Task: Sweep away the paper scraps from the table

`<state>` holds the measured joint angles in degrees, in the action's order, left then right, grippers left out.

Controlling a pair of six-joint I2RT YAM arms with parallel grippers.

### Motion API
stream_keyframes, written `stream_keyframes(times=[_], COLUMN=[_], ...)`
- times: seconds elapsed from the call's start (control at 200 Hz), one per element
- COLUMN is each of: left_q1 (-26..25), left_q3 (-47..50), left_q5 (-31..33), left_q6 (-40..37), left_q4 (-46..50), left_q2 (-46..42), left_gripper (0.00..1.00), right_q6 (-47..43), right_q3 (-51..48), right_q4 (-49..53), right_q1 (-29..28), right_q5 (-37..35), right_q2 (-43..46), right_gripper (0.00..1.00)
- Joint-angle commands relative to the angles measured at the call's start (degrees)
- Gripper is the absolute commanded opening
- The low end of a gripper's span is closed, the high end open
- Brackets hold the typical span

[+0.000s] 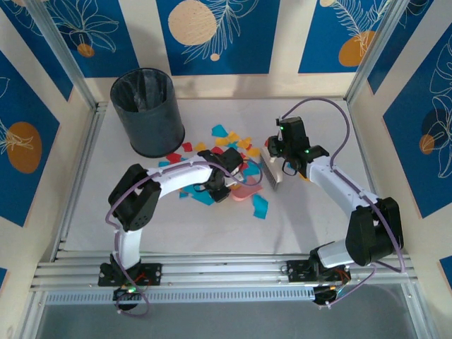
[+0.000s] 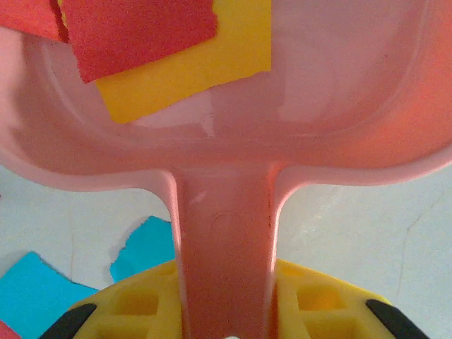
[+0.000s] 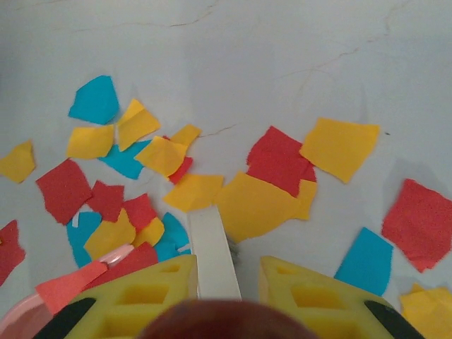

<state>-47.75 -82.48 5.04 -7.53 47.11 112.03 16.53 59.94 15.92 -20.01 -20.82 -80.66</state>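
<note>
Left wrist view: left pincer (image 2: 226, 307) clamped on the dustpan (image 2: 325, 92) handle, with a few paper scraps (image 2: 141, 42) in the pan just ahead. Right pincer (image 3: 226, 282) grips the brush (image 3: 212, 247) tight; most scraps litter the worktop (image 3: 282, 49) beyond it. Sweeping looks partway done; next, brush them panward.

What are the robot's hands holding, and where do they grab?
Left gripper: pink dustpan, by its handle. Right gripper: brush, by its dark red handle.
</note>
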Motion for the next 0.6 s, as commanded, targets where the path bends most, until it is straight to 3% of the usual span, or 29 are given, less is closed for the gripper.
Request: stream_keyframes(times=[0.0, 0.595], left_q1=[1.13, 1.16], left_q3=[-1.17, -0.79], left_q5=[1.98, 1.73], left_q6=[1.11, 0.50], left_q4=[2.11, 0.39], left_q2=[0.83, 0.00], left_gripper=[0.00, 0.00], right_q6=[-1.64, -5.26], right_q3=[1.68, 0.92], right_q4=[1.52, 6.49], right_q1=[-0.42, -4.11], right_q5=[5.33, 10.56], right_q2=[-0.03, 6.33], right_gripper=[0.00, 0.00])
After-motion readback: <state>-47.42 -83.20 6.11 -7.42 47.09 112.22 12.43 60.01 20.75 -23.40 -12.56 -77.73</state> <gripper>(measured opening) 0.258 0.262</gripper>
